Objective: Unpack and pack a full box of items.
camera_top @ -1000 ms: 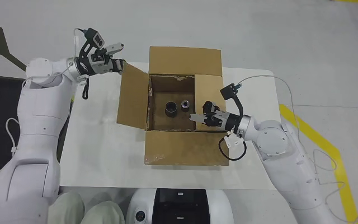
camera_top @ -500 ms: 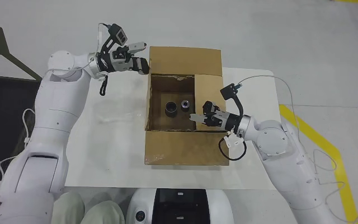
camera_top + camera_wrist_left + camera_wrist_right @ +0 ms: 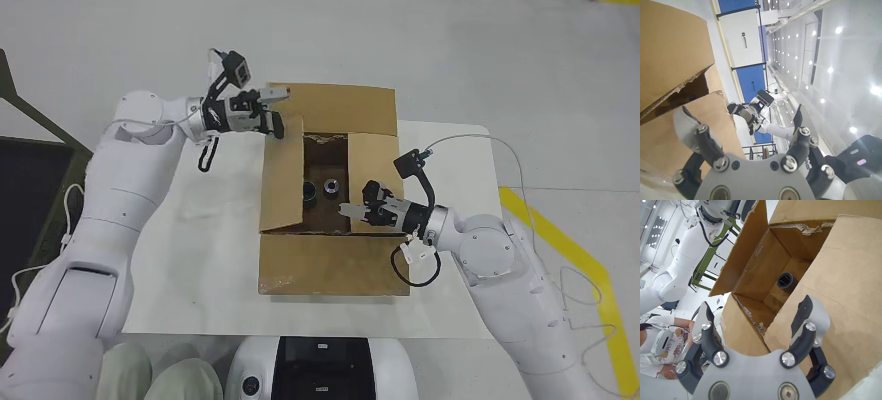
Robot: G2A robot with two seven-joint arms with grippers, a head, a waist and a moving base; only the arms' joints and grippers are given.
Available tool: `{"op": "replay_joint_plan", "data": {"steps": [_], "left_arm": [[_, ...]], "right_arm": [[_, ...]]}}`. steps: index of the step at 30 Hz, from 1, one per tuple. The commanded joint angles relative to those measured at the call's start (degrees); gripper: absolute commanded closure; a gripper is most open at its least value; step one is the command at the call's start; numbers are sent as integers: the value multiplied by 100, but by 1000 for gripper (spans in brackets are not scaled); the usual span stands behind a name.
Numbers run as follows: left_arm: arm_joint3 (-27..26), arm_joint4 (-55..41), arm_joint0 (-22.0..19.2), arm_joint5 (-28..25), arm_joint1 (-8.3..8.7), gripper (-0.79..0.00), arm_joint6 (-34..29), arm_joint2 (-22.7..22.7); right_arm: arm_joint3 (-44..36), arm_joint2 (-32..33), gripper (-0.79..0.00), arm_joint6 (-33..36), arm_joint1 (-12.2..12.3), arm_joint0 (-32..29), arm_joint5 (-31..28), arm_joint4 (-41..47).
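The left hand (image 3: 280, 110) hovers at the far left corner of the brown corrugated cardboard box (image 3: 330, 262). Its fingers are spread and pinch nothing. One pale rounded finger (image 3: 684, 121) lies against the outer face of the left side flap (image 3: 283, 190). That flap leans well inward just ahead of the hand, its torn edge ragged, and it hides part of the box floor.

The box sits on the white desk (image 3: 190, 260) between the two hands, with its opening facing up. Deep inside stand a black matte cylinder (image 3: 306, 193) and a smaller dark cylinder (image 3: 329, 186). Both are upright, with round ends facing up and long axes vertical. What they are made of is hard to tell.

The right hand (image 3: 350, 212) hovers over the inner edge of the right flap (image 3: 372, 165). Its fingers are apart and hold nothing, and the cylinders sit below and beyond its fingertips.
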Motion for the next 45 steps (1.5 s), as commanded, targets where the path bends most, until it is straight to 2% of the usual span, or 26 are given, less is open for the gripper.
{"op": "replay_joint_plan", "data": {"steps": [1,6,16,27,31,35,39,45], "left_arm": [[5,256,-49,-150,-21,-785,39,106],[-120,918,-8,-708,-43,-785,193,303],[-312,1343,119,-829,-43,-785,298,402],[-401,965,43,-689,77,-785,449,-181],[-170,1041,-50,-722,116,-785,550,-332],[162,1170,-177,-905,131,-785,647,-402],[581,1268,-336,-1101,116,-785,737,-390],[1289,1276,-619,-1483,18,-785,888,-250]], "right_arm": [[0,0,-785,0,0,0,0,0],[0,0,-785,0,0,0,0,0],[0,0,-785,0,0,0,0,0],[0,0,-785,0,0,0,0,0],[-21,-17,-785,-65,-3,-29,15,9],[-1,-29,-785,-5,-1,-39,-403,580],[-241,92,-785,37,36,-144,-134,539],[-822,390,-785,134,125,-642,224,447]]}}
